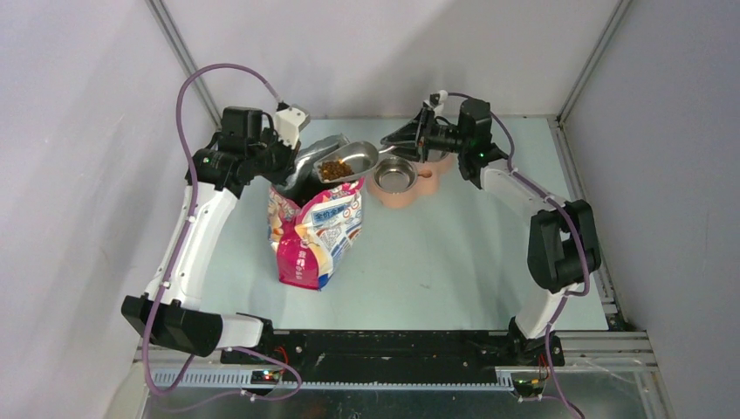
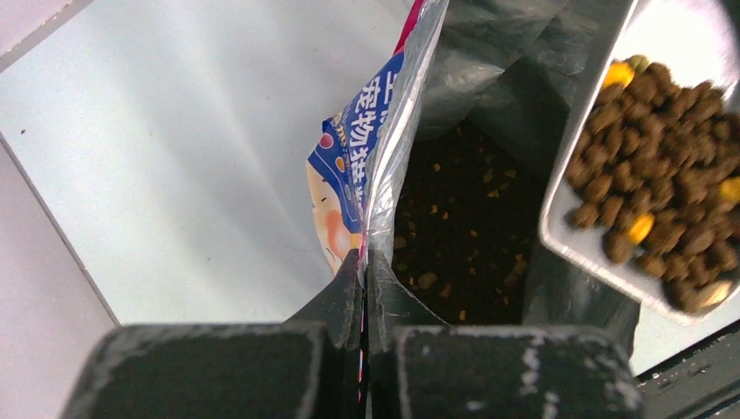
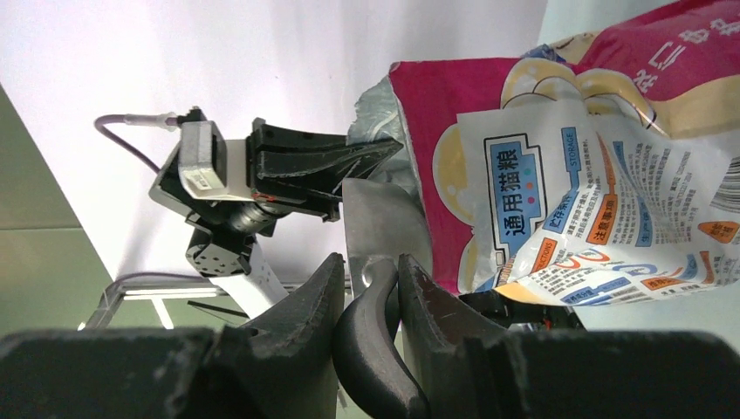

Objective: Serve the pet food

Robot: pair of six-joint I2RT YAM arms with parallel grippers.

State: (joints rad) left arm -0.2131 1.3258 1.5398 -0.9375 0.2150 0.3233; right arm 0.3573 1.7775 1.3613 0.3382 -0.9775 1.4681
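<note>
The pink-white-blue printed bag [image 1: 314, 231] stands open on the table. My left gripper [image 2: 366, 262] is shut on the bag's top edge [image 2: 384, 166] and holds its mouth open. My right gripper [image 3: 368, 271] is shut on the dark handle [image 3: 371, 340] of the grey metal scoop [image 1: 349, 161]. The scoop hovers just above the bag's mouth, carrying a heap of pet food [image 1: 330, 169]. In the left wrist view the brown kibble [image 2: 663, 175] fills the scoop [image 2: 576, 244], and more kibble [image 2: 462, 236] lies deep in the bag. A steel bowl [image 1: 394, 175] in a pink stand sits just right of the scoop.
The pink bowl stand [image 1: 410, 194] has a second part behind my right gripper. Grey walls and frame rails close in the table [image 1: 436, 262] at the back and sides. The left arm [image 3: 227, 201] shows beside the bag in the right wrist view.
</note>
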